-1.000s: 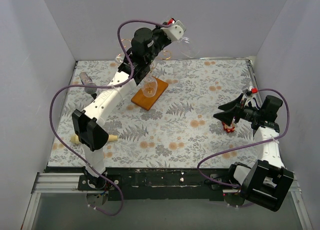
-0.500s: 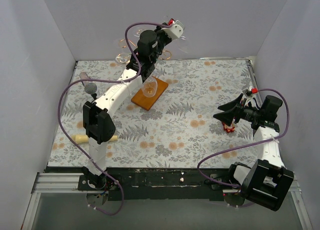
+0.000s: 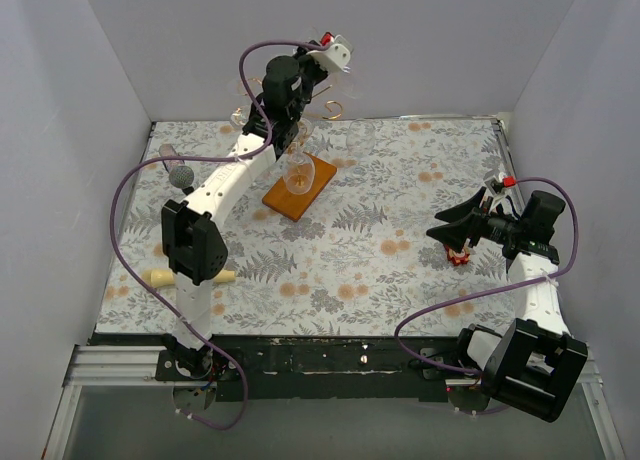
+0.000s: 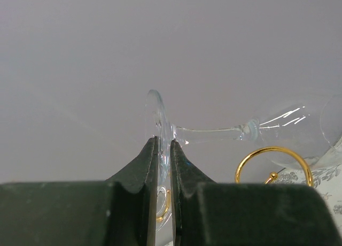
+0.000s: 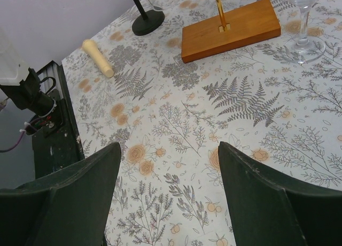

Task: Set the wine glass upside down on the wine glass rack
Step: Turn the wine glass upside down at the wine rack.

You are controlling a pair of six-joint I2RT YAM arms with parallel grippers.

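Tablecloth (image 3: 400, 230) patterned with grey ferns and orange blossoms covers my workspace. Toward its far side stands the wine glass rack (image 3: 283, 200), copper-gold wire rising from a flat wooden base. My left gripper (image 4: 164, 144) is raised high by the rack's top, clenched on the foot of the wine glass (image 4: 214, 131), which lies sideways in the air, bowl near a gold curl (image 4: 273, 148). My right gripper (image 5: 168, 147) hangs released above the cloth at the right. A second glass (image 5: 304, 21) stands upright just beside the base.
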